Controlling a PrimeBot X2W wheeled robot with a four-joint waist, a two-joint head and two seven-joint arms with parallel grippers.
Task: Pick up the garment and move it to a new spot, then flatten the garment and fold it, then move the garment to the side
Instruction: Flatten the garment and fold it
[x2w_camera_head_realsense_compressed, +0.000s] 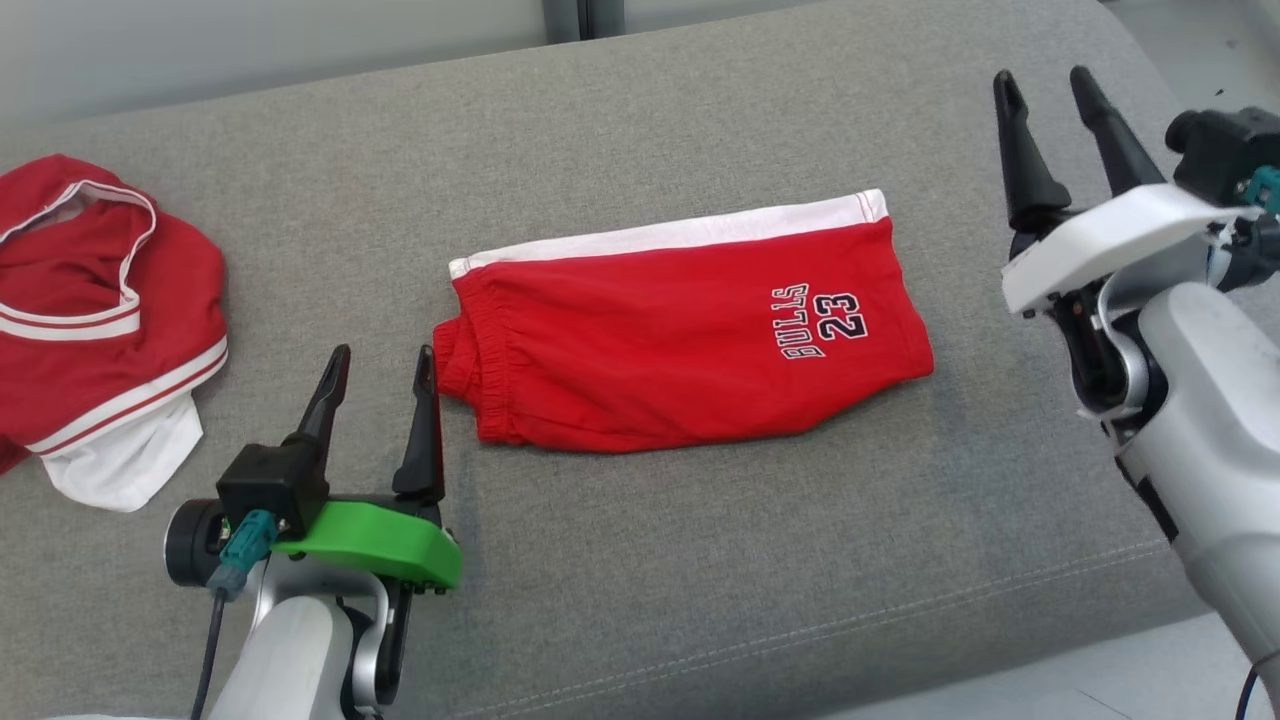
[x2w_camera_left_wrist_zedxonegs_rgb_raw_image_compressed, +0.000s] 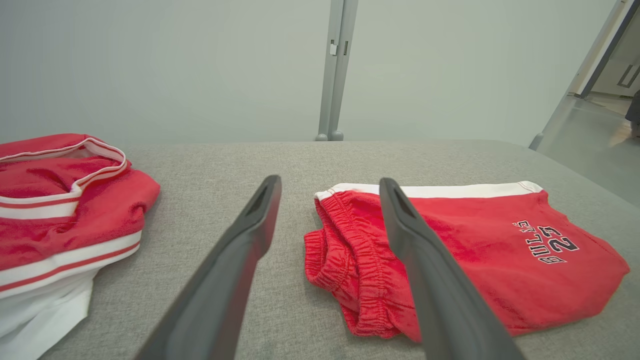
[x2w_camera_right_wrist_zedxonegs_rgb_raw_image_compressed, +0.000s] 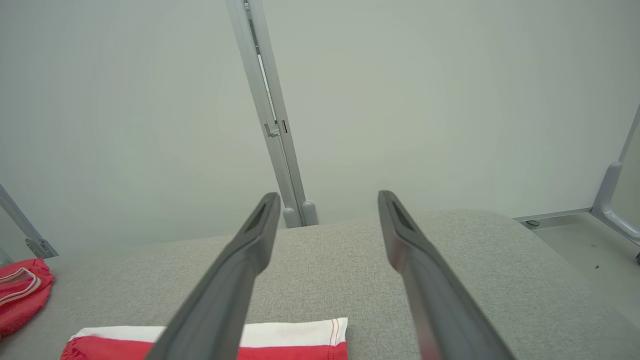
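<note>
The folded red shorts (x2w_camera_head_realsense_compressed: 690, 330), with a white band along the far edge, lie flat in the middle of the grey padded worktop (x2w_camera_head_realsense_compressed: 700, 560). The left pincer (x2w_camera_head_realsense_compressed: 385, 352) stands wide and empty just beside their waistband. The right pincer (x2w_camera_head_realsense_compressed: 1042, 78), also wide and empty, is off beyond their other end. A crumpled red-and-white jersey (x2w_camera_head_realsense_compressed: 90, 300) lies at the left.

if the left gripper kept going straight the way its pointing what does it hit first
Probably the wall beyond the cushion: the open left gripper points nearly level, just left of and above the red shorts. Bare grey cushion lies below its path.
</note>
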